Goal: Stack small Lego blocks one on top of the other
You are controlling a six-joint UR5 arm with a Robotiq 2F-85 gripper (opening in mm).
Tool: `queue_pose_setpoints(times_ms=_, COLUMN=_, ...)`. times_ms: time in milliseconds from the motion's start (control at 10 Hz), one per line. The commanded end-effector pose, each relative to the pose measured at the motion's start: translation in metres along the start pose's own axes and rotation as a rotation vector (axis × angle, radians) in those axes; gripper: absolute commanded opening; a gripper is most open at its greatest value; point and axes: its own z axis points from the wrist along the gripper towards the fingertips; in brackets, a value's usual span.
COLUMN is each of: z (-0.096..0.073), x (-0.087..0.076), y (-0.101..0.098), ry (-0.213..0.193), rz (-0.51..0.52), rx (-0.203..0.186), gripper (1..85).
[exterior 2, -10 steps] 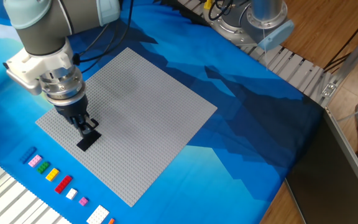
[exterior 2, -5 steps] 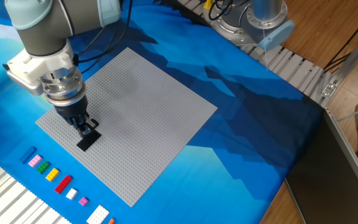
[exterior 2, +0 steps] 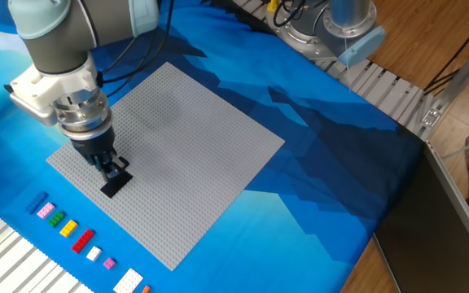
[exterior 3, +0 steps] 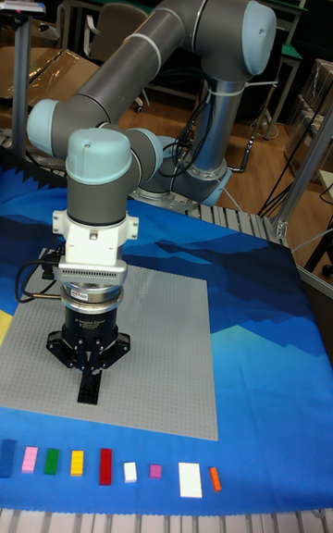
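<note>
Blue-clothed table point(exterior 2: 316, 146) and large grey studded baseplate point(exterior 2: 186, 138) look unchanged: the black two-finger gripper point(exterior 2: 114, 168) stays over the flat black rectangular Lego brick point(exterior 2: 116, 184) at seven o'clock, its grip state indiscernible, stacking seemingly paused.

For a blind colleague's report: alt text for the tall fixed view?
A grey UR5 arm reaches down, its gripper over a black Lego block on a grey baseplate. A row of small coloured bricks lies on the blue cloth in front.
</note>
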Motion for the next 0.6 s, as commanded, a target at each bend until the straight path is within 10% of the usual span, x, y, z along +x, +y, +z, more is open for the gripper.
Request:
queue_pose_setpoints(times_ms=0, z=0.0003, x=-0.0059, y=0.0011, ry=-0.021, rz=0.032, rx=0.000, gripper=1.0)
queue_pose_setpoints(times_ms=500, z=0.0034, x=-0.0143, y=0.0071, ry=-0.051, rz=0.064, rx=-0.011, gripper=1.0)
